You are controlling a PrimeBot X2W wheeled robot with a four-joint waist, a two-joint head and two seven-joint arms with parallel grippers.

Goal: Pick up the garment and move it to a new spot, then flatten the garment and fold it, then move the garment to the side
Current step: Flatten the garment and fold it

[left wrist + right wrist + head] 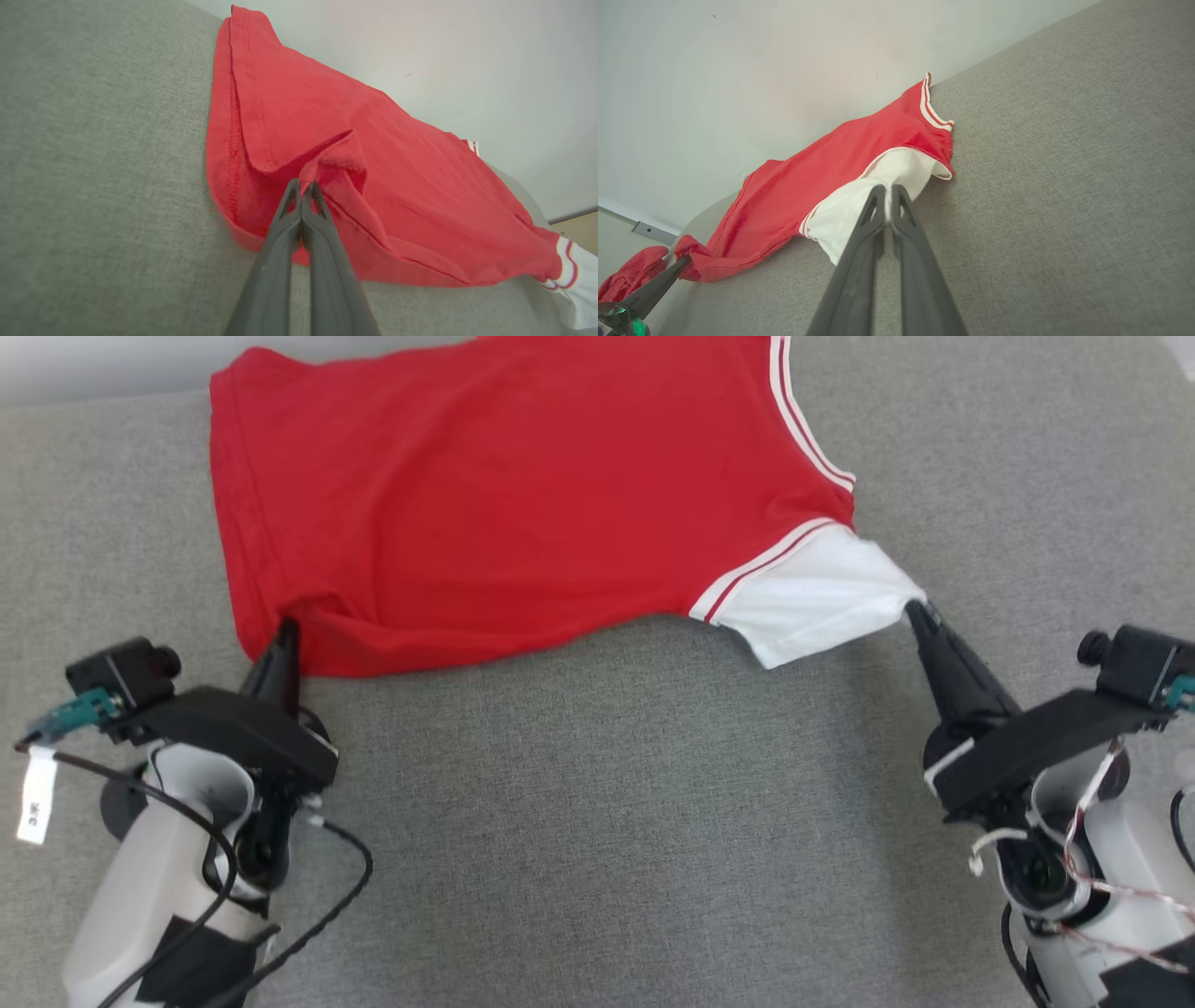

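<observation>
A: Head view, lower left of the frame: our left gripper [285, 633] points up the frame, its two dark fingers pressed together on the lower left hem corner of the red fabric shirt [504, 495].

B: We agree. In the left wrist view the tips meet at the centre with a small bunched fold of red cloth pinched between them, and the hem beside it is turned over.

A: Moving right, we see the shirt spread across the upper half of the frame on the grey woven fabric surface [597, 803], its far edge running out at the top.

B: Its near edge curves away from us between our two grips. At the upper right we see striped white-and-red trim, and below that a white sleeve [812, 597].

A: At the right of the frame, our right gripper [920, 611] slants up and leftward, fingers closed on the sleeve's outer edge.

B: The right wrist view bears that out: white cloth is nipped between the tips at the centre, and the red body trails toward the lower left, beneath a pale wall [738, 70].
</observation>
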